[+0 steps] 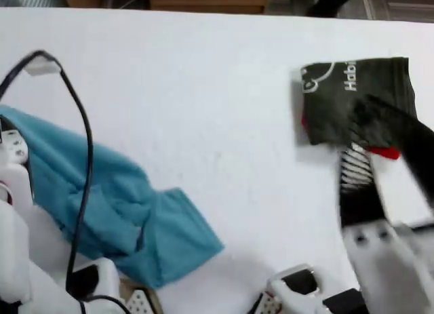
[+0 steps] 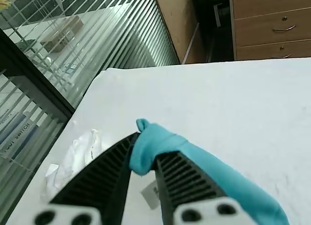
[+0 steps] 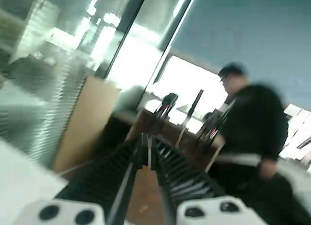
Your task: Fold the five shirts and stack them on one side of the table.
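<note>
- The blue shirt lies crumpled at 8 o'clock on the counter. One end is drawn up toward 9 o'clock, where the left arm stands. It is unfolded, so I take it for the shirt in work.
- The left jaws are clamped tight on a bunched edge of the blue shirt. A nub of cloth pokes out past the tips and the rest trails off to one side. A pinch at the edge like this suits lifting and spreading the cloth flat before any fold.
- The dark shirt sits folded at 2 o'clock, close to the counter's 3 o'clock side. A red layer peeps out from under it. This is probably the start of the stack, kept to one side so the middle is free for folding.
- The right arm comes up from 5 o'clock, and its far end is over the dark shirt's 5 o'clock corner.
- The right jaws have their tips together with nothing between them. They point out over the counter at the room, so that arm has hold of no cloth.
- A black cable hangs across the blue shirt from 10 o'clock down to 7 o'clock. It could drag on the cloth when the shirt is raised.
- A white crumpled heap lies by the counter edge beyond the left jaws. I cannot tell whether it is a shirt.
- With one shirt only just gripped and a small stack made, most of the task looks to be ahead.
</note>
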